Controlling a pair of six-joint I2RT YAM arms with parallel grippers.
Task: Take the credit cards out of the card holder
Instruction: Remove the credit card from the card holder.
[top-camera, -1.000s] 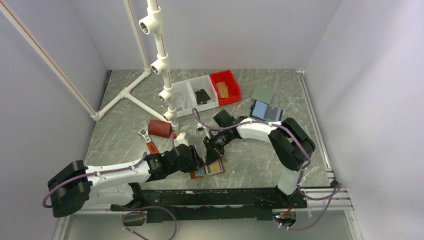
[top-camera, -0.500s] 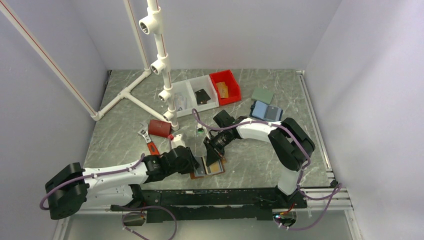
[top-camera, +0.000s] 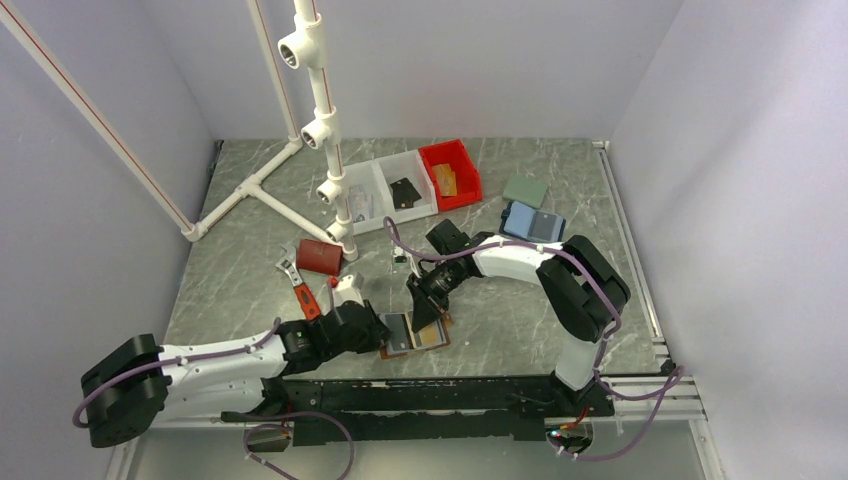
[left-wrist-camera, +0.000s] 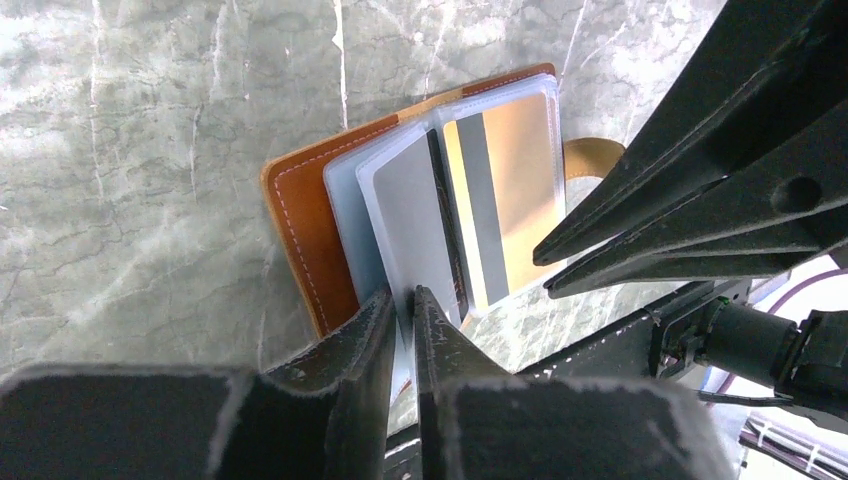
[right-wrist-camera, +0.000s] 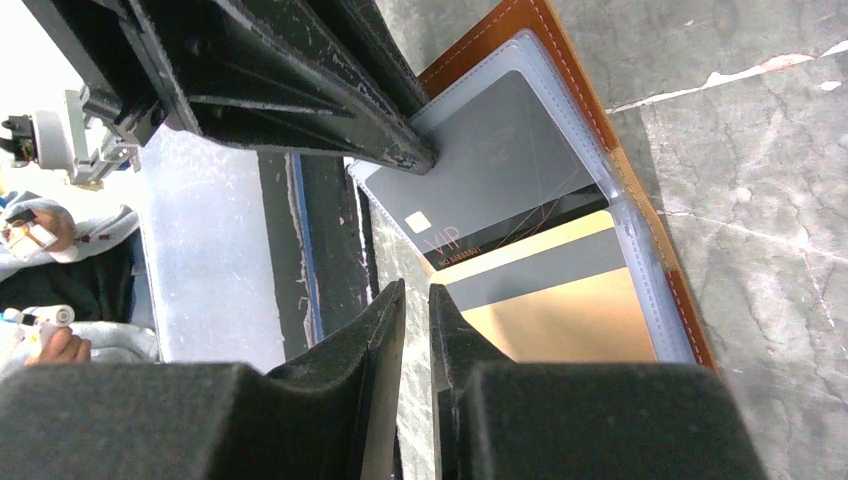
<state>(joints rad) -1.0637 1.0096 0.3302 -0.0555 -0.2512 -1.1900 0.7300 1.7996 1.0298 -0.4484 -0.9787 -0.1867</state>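
The brown leather card holder (top-camera: 432, 337) lies open near the table's front edge; it also shows in the left wrist view (left-wrist-camera: 300, 230) and the right wrist view (right-wrist-camera: 500, 30). My left gripper (top-camera: 384, 330) is shut on a pale grey card (left-wrist-camera: 405, 205), which lies inside a clear sleeve. The same card, marked VIP, shows in the right wrist view (right-wrist-camera: 480, 165), over a black card (right-wrist-camera: 540, 222). A gold card with a grey stripe (right-wrist-camera: 560, 305) sits in the other sleeve. My right gripper (top-camera: 424, 312) is shut and empty, its tips (right-wrist-camera: 418, 295) at the holder's edge beside the gold card.
A dark red box (top-camera: 320, 257) and a red-handled wrench (top-camera: 297, 283) lie left of the arms. White bins (top-camera: 385, 190) and a red bin (top-camera: 450, 175) stand at the back. A blue case with a grey panel (top-camera: 533, 222) and a green pad (top-camera: 525, 190) lie back right. The PVC pipe frame (top-camera: 320, 120) rises at the back left.
My left arm has drawn back a little toward the near left, its gripper closing on the grey card. The right gripper has stayed on the holder.
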